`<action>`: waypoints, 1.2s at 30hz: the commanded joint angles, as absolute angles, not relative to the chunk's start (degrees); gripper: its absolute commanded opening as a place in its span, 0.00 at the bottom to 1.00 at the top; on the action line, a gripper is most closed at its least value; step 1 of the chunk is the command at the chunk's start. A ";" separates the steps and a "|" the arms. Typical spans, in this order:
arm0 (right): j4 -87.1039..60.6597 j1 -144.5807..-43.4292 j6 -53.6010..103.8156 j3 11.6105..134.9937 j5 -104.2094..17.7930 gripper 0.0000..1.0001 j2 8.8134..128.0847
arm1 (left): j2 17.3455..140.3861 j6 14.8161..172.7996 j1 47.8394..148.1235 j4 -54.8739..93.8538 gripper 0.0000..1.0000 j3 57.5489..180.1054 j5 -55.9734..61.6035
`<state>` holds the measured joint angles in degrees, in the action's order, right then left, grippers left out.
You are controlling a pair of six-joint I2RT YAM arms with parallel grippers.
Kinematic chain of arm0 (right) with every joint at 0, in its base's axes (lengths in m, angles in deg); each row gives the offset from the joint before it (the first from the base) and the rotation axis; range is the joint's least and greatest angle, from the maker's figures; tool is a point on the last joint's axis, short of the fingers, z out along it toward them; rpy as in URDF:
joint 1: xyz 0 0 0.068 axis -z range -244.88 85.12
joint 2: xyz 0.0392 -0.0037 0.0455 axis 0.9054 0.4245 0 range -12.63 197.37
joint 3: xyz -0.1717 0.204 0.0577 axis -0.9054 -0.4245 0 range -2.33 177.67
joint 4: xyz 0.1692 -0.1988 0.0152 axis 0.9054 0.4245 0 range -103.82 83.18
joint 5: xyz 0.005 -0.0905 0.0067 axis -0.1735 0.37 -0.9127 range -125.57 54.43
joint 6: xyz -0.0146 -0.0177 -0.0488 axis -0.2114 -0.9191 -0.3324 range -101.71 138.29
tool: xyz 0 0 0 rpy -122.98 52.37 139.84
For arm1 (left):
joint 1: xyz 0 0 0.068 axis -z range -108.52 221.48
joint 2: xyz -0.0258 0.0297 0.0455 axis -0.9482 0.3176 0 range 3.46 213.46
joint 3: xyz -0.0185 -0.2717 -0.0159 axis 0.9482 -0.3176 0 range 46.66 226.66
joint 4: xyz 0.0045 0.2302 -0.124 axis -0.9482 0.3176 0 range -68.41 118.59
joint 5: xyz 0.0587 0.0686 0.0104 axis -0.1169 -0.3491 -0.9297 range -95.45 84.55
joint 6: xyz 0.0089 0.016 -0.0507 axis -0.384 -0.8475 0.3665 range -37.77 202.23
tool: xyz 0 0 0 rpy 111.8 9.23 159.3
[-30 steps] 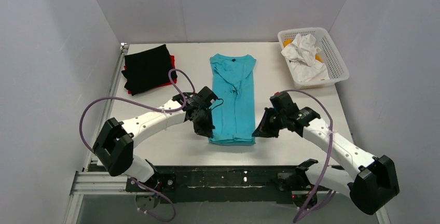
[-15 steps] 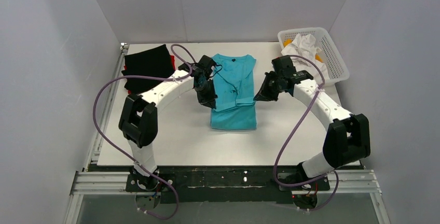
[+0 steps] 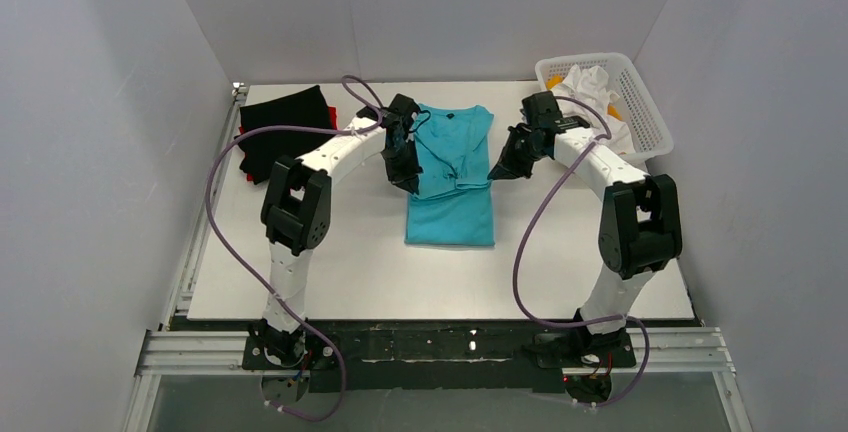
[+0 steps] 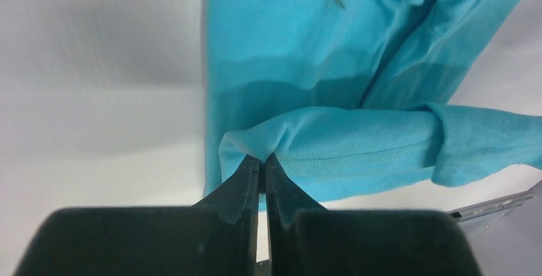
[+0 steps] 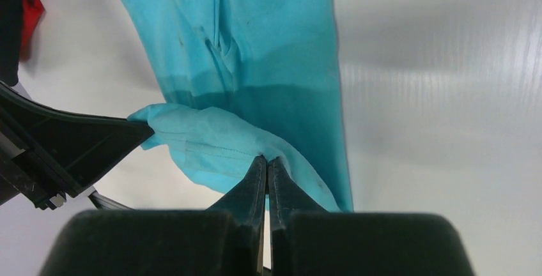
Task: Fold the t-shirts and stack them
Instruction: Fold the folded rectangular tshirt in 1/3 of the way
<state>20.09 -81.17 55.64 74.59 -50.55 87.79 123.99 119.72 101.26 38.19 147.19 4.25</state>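
The turquoise t-shirt (image 3: 452, 177) lies lengthwise in the table's middle, its near hem lifted and carried over its upper half. My left gripper (image 3: 410, 184) is shut on the hem's left corner (image 4: 255, 145). My right gripper (image 3: 494, 174) is shut on the hem's right corner (image 5: 268, 151). The hem hangs between them above the shirt's body (image 4: 300, 39). A black folded t-shirt (image 3: 285, 127) lies on a red one (image 3: 333, 114) at the back left.
A white mesh basket (image 3: 640, 117) with crumpled white cloth (image 3: 590, 97) stands at the back right. White walls close in the table at the back and both sides. The left arm's black body shows in the right wrist view (image 5: 57, 145).
Both grippers have moved away from the near edge toward the back, carrying the turquoise hem over the shirt. The shirt now looks shorter, folded over itself.
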 commanded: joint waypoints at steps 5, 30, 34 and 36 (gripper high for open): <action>18.31 -79.41 53.09 82.78 -51.97 0.01 95.99 | 130.78 117.78 98.55 46.16 0.13 155.23 4.97; 4.45 -88.52 47.28 51.01 -50.28 0.83 69.03 | 85.53 127.51 98.40 31.09 0.98 104.33 7.77; 4.48 -88.52 51.03 46.82 -45.44 0.81 66.65 | 86.88 129.84 101.00 27.09 0.98 101.03 8.79; 4.34 -88.45 53.73 45.12 -43.36 0.81 66.55 | 89.10 130.33 102.21 24.98 0.98 101.10 8.67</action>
<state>7.96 -88.89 48.93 47.18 -48.85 69.17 86.61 127.72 100.06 26.81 101.99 7.13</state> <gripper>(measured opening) 0.816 0.981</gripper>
